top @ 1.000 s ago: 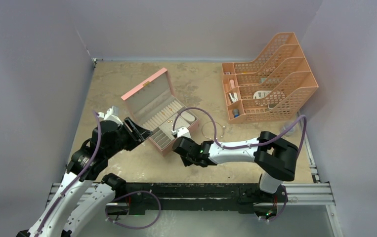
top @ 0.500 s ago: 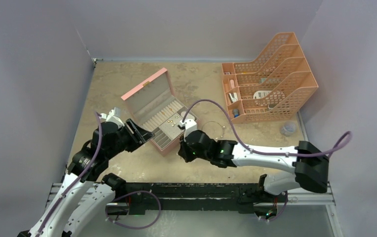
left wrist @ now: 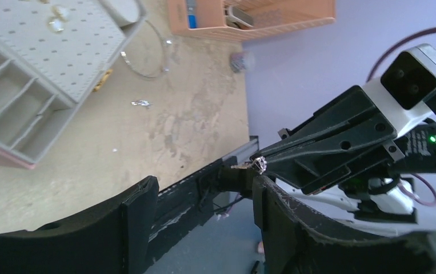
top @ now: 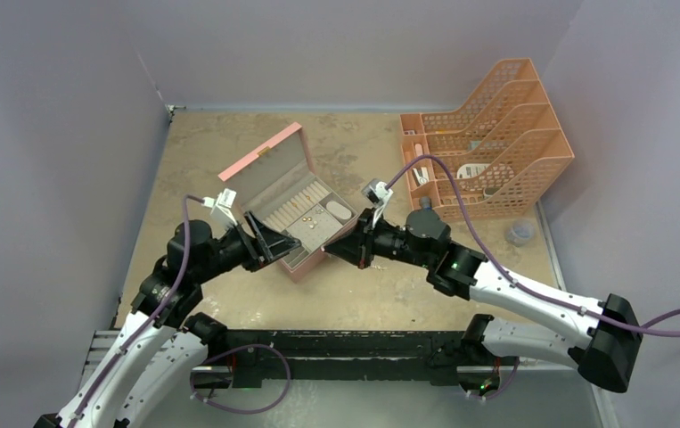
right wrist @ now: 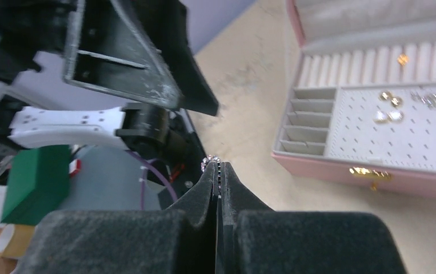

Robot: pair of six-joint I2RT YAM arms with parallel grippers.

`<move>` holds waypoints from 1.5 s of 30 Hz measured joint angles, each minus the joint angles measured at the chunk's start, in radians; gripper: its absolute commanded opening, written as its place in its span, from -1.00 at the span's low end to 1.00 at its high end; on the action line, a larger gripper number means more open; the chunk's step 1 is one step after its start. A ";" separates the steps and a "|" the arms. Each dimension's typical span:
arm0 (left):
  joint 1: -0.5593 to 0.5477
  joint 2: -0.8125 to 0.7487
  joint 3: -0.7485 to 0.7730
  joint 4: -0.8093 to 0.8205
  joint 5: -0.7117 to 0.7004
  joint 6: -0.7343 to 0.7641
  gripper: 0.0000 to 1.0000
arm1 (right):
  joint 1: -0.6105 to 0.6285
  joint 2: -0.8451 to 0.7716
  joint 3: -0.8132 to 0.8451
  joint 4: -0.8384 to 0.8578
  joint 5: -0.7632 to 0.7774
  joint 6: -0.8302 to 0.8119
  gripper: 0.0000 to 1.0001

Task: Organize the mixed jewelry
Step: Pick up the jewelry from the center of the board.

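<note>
My right gripper (right wrist: 218, 165) is shut on a small sparkling silvery piece (right wrist: 210, 160) that pokes out at its tips. In the left wrist view that piece (left wrist: 259, 164) sits just above the tip of one finger of my left gripper (left wrist: 201, 197), which is open and empty. From above, the two grippers meet tip to tip, left gripper (top: 296, 248) and right gripper (top: 331, 252), at the near corner of the open pink box (top: 265, 156). Small gold pieces (right wrist: 389, 107) lie on its grey tray. A thin wire hoop (left wrist: 147, 57) and another silvery bit (left wrist: 141, 103) lie on the table.
An orange mesh file organizer (top: 496, 134) with stationery stands at the back right. A small clear object (top: 521, 234) lies near the right wall. The box's raised lid (top: 260, 159) stands behind the tray. The black rail (top: 363, 343) runs along the near edge.
My right arm has risen well up from the table by the box's near corner, holding its piece. My left gripper has shifted toward it and opened wider.
</note>
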 measured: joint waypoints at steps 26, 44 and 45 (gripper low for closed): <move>0.000 -0.012 -0.008 0.218 0.111 0.018 0.16 | -0.040 0.143 0.188 -0.104 -0.120 0.223 -1.00; 0.000 0.071 -0.008 0.070 0.001 -0.002 0.15 | -0.124 0.238 0.203 -0.533 -0.002 0.348 -1.00; 0.000 0.072 -0.009 0.066 0.001 -0.002 0.15 | -0.124 0.254 0.185 -0.548 0.024 0.340 -1.00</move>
